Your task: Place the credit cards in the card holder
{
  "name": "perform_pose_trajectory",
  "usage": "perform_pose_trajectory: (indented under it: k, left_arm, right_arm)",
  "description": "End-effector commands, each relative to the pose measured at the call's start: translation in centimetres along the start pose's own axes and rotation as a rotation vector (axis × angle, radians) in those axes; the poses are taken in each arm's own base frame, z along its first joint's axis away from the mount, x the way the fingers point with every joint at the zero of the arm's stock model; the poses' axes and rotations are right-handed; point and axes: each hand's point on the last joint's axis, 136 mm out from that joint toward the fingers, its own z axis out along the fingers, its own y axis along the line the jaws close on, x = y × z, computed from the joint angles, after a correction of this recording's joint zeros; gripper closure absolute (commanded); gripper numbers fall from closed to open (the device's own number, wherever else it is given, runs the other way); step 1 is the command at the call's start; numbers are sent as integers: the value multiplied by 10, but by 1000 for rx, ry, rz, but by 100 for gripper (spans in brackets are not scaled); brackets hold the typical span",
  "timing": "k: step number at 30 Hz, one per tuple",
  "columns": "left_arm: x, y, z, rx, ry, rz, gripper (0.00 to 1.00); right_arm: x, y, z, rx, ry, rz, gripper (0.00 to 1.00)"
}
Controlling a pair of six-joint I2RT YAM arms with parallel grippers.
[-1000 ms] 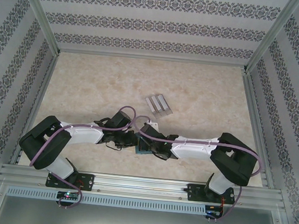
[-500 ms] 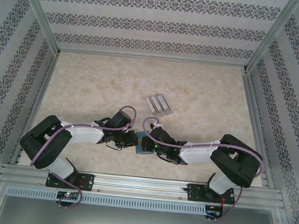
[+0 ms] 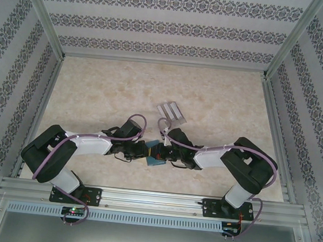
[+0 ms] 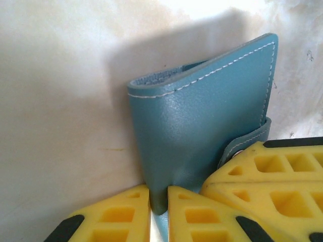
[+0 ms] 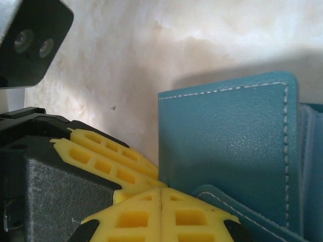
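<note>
The left gripper pinches one edge of the teal wallet, with its 2 yellow fingers narrow on the leather. The wallet is folded almost shut. The right gripper is closed, fingertips meeting, just beside the wallet's snap tab; whether it nips the tab is hard to tell. From above, both grippers meet at the wallet toward the near side of the table. 3 grey cards lie side by side farther out, apart from the wallet.

card holder: fine-grained leather look, slight sheen | table: matt, marbled
</note>
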Motion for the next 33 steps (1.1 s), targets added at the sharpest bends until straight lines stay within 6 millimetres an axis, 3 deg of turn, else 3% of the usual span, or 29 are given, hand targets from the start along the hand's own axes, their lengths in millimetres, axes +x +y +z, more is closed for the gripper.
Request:
perform_pose_trajectory:
  k: [1,10,18,21,24,33]
  left_arm:
    - [22,41,5,-151,56,-47,85]
    - [20,38,-3,-147,26,-38,85]
    - [20,41,-7,-146,6,-38,84]
    - [20,37,-9,-130,5,-32,80]
    - [18,32,-16,-116,-12,-31,77]
    - [9,29,-33,-115,-54,-18,74]
  right_arm:
    - [18,-11,-7,41,100,55,100]
    - [-9,-9,-34,99,15,4,100]
    - [-17,4,-32,120,27,-38,100]
    - [-16,-11,-44,305,27,-104,86]
    - [-10,-15,-49,377,53,-132,77]
    - [0,-22,-30,539,157,-185,74]
